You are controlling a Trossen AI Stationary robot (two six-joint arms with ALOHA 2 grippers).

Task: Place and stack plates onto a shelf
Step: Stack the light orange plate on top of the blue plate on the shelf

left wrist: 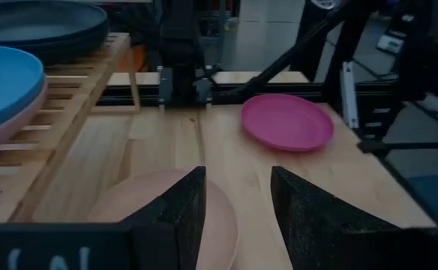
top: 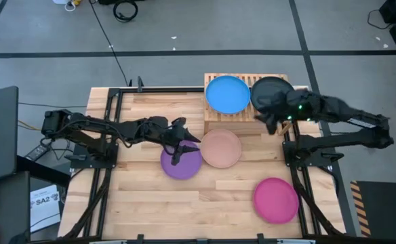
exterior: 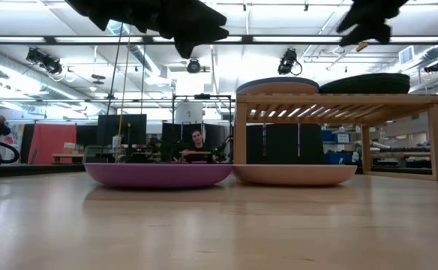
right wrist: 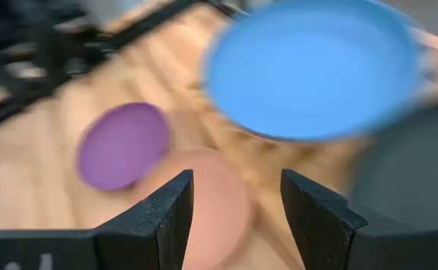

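Two plate stacks are seen on the shelf [top: 215, 116], under the open, empty right gripper [top: 271, 125]: blue plate [top: 228, 94] over a peach one, dark plate [top: 271, 91]. Beneath the open left gripper [top: 179, 152] the purple plate [top: 181, 163] lies; peach plate [top: 221, 148] beside it, magenta plate [top: 276, 200] beyond.

Left arm [top: 103, 129]: dark, jointed, cabled | right arm [top: 340, 112]: dark, small green light near wrist | fingers [left wrist: 178, 214]: matte black, flat, wedge-shaped pads
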